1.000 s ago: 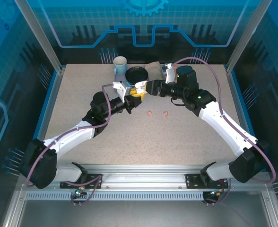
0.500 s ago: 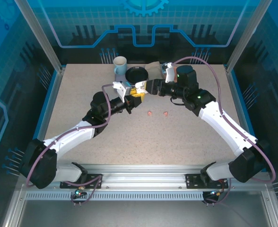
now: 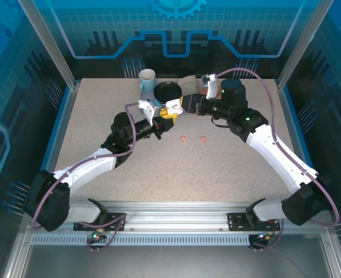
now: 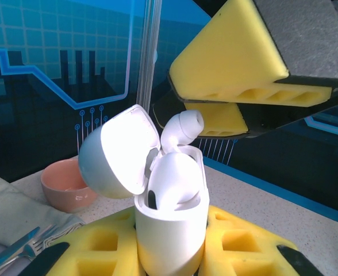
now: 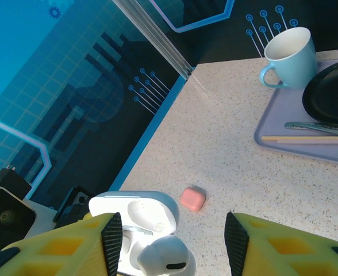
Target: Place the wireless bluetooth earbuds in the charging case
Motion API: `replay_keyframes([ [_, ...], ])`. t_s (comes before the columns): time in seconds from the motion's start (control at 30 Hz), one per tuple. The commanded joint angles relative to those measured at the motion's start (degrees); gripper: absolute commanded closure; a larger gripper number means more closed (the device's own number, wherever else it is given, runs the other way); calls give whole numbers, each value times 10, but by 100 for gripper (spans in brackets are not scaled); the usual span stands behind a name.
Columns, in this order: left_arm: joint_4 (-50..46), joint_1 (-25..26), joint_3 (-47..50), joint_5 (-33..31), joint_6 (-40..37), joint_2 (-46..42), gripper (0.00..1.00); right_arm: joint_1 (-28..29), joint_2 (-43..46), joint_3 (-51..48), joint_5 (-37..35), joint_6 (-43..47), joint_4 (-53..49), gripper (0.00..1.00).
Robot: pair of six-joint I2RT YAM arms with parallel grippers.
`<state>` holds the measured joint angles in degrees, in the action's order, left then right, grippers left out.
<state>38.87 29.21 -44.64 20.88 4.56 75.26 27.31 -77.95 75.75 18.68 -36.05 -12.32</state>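
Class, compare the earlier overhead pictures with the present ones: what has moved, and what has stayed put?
The right claw rose slightly near the charging case; its jaws stand open, clear of the white earbud poking from the case. Whether it had held that earbud is unclear. Unchanged: left claw shut on the case, two pink blocks on the table.

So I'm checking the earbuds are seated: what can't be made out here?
- Top view: the case, between the left hand and right hand, is too small to judge.
- Left wrist view: the tilted white earbud has its stem hidden inside the case.
- Right wrist view: the bottom edge cuts off the case.
- Top view: the pink blocks are too small to tell orientation.
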Motion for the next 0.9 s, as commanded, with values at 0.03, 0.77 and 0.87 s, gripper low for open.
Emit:
replay_keyframes([
  [0.03,18,3,-14,10,-2,-12,100,-6,14,-1,19,-7,13,47],
  [0.77,19,3,-14,8,0,-9,100,-8,19,-22,29,-14,22,56],
  [0.87,19,3,-13,8,-1,-10,100,-9,18,-22,35,-17,26,59],
])
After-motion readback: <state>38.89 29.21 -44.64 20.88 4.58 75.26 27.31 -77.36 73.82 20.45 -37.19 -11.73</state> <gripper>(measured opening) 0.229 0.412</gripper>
